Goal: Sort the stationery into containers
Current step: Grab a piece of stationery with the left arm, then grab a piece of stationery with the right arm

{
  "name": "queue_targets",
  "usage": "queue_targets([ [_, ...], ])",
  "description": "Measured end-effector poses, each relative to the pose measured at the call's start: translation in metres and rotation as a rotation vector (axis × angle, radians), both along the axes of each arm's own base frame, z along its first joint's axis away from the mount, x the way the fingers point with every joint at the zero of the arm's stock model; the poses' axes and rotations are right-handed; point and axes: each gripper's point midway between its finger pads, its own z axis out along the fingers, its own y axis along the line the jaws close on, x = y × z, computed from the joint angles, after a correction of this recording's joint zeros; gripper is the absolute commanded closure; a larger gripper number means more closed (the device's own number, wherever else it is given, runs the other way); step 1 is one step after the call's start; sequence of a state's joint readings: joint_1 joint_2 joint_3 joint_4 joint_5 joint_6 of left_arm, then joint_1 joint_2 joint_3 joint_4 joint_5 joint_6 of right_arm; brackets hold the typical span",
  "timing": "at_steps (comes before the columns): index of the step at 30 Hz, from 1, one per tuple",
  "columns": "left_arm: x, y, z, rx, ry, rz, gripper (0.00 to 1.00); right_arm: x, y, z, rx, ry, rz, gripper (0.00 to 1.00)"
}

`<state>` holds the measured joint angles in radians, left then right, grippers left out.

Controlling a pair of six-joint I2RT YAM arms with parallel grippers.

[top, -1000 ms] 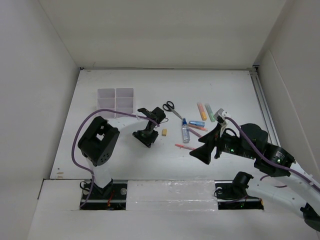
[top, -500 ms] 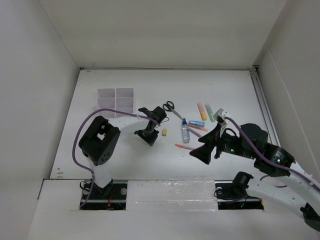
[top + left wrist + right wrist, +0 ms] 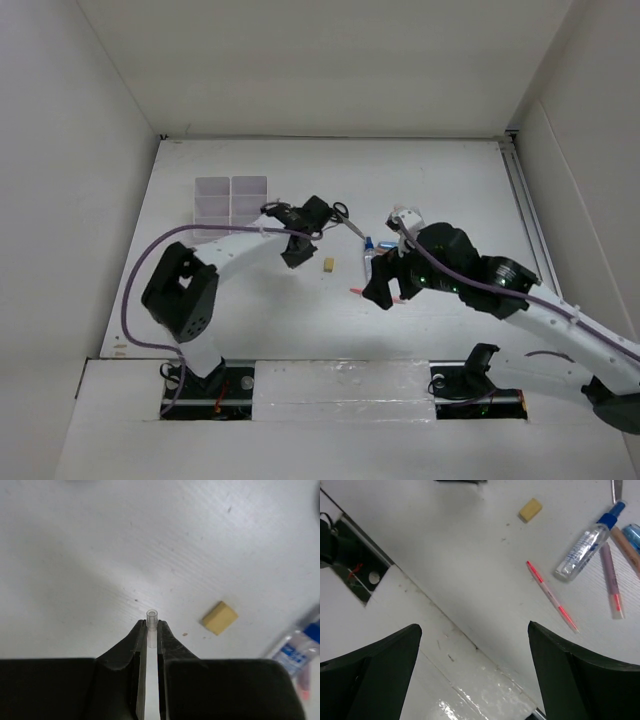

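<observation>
Two grippers hang over a white table [image 3: 470, 170]. Nearest the arm bases, the right gripper [image 3: 472, 627] has its fingers spread wide with nothing between them, above a thin red-pink pen [image 3: 551, 596] lying flat. The pen looks light, stiff and prone to roll, so a pinch across its middle would likely hold best. Just beyond lie a clear blue-capped bottle [image 3: 585, 545] on its side, smooth and probably slippery, and a tiny yellow eraser cube [image 3: 530, 509], likely soft and easy to nudge away. The left gripper [image 3: 151, 627] hovers near the eraser, fingers clenched on a thin clear tube [image 3: 151, 616]. What that tube belongs to cannot be told. Farther back are black-handled scissors [image 3: 338, 211], rigid and probably best taken near the pivot. At the far left sits the white compartment organizer [image 3: 232, 200], well apart from the loose items. The tabletop is matte and faintly scuffed, enclosed by plain white walls [image 3: 300, 60].
</observation>
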<state>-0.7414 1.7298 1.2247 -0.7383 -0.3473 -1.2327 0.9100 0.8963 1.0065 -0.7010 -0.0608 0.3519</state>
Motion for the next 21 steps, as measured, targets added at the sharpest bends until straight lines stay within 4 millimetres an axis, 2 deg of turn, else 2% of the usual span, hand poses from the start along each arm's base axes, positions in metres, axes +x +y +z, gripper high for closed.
queue_targets([
  [3,0.019,0.024,0.048,-0.060,-0.118,0.023,1.00,0.011,0.005,-0.003,-0.084,0.012,-0.008,0.03],
  [4,0.026,0.038,0.068,-0.096,-0.170,0.048,1.00,0.016,0.007,-0.001,-0.099,0.005,-0.012,0.03],
  [6,0.037,0.077,0.105,-0.149,-0.289,0.109,1.00,0.024,0.011,-0.004,-0.138,-0.003,-0.016,0.02],
  [9,0.035,0.142,0.140,-0.154,-0.419,0.197,1.00,0.037,0.021,-0.027,-0.235,0.031,-0.008,0.02],
  [11,0.030,0.170,0.151,-0.129,-0.458,0.207,1.00,0.045,0.027,-0.059,-0.332,0.080,-0.003,0.02],
  [14,0.030,0.186,0.148,-0.105,-0.457,0.171,1.00,0.049,0.025,-0.108,-0.490,0.148,0.033,0.02],
  [16,0.029,0.192,0.133,-0.112,-0.425,0.136,1.00,0.049,0.017,-0.129,-0.576,0.163,0.065,0.02],
  [19,0.021,0.194,0.103,-0.137,-0.346,0.092,1.00,0.051,0.007,-0.137,-0.654,0.135,0.117,0.03],
  [21,0.017,0.189,0.091,-0.161,-0.307,0.053,1.00,0.054,0.005,-0.137,-0.674,0.105,0.156,0.03],
])
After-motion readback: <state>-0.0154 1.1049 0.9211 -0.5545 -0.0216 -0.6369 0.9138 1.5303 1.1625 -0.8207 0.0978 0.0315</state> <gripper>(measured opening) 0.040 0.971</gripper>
